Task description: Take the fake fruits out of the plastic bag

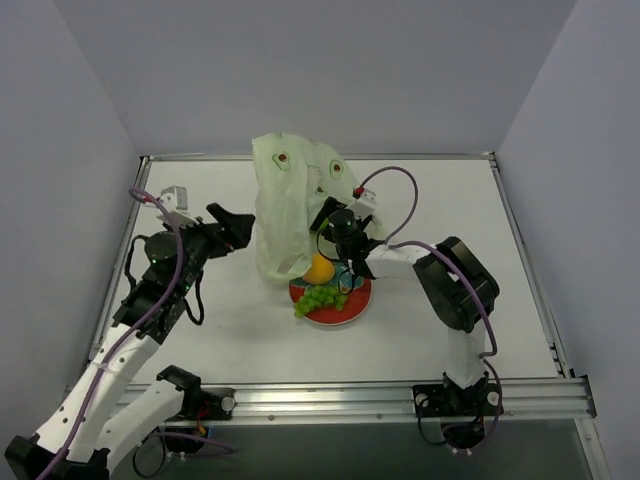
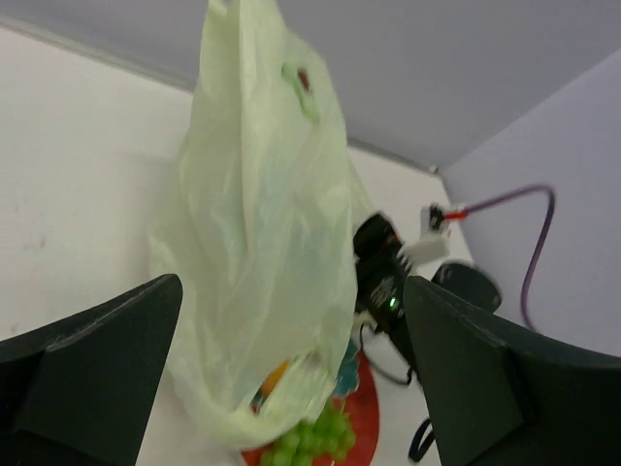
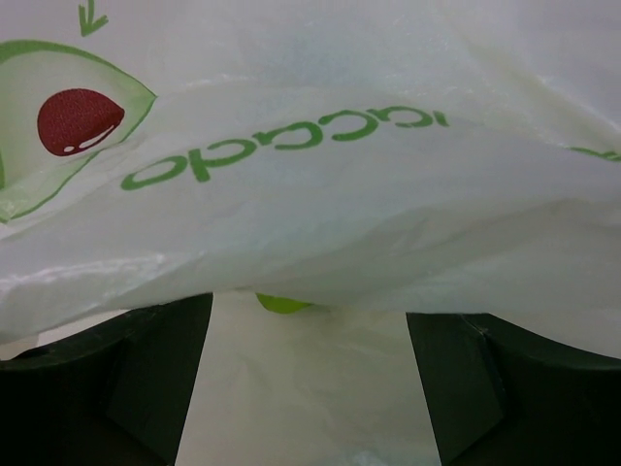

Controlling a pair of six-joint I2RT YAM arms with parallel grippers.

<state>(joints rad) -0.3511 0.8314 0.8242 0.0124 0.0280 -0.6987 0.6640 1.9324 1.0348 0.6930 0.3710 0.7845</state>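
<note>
The pale green plastic bag [image 1: 288, 205] stands tall at the table's middle, its lower end over the far rim of the red-rimmed plate [image 1: 352, 306]. A light green grape bunch [image 1: 320, 298] lies on the plate. A round orange-yellow fruit [image 1: 319, 268] sits at the bag's lower edge and shows through the plastic in the left wrist view [image 2: 272, 381]. My left gripper [image 1: 236, 228] is open, just left of the bag [image 2: 262, 223]. My right gripper [image 1: 336, 226] is open against the bag's right side, with plastic [image 3: 320, 194] draped across it. A bright green bit [image 3: 283, 303] shows under the fold.
The right arm's elbow [image 1: 455, 280] lies right of the plate. A purple cable [image 1: 400, 195] loops behind the right wrist. A metal rail [image 1: 330, 400] runs along the near table edge. Grey walls close in the table's far side.
</note>
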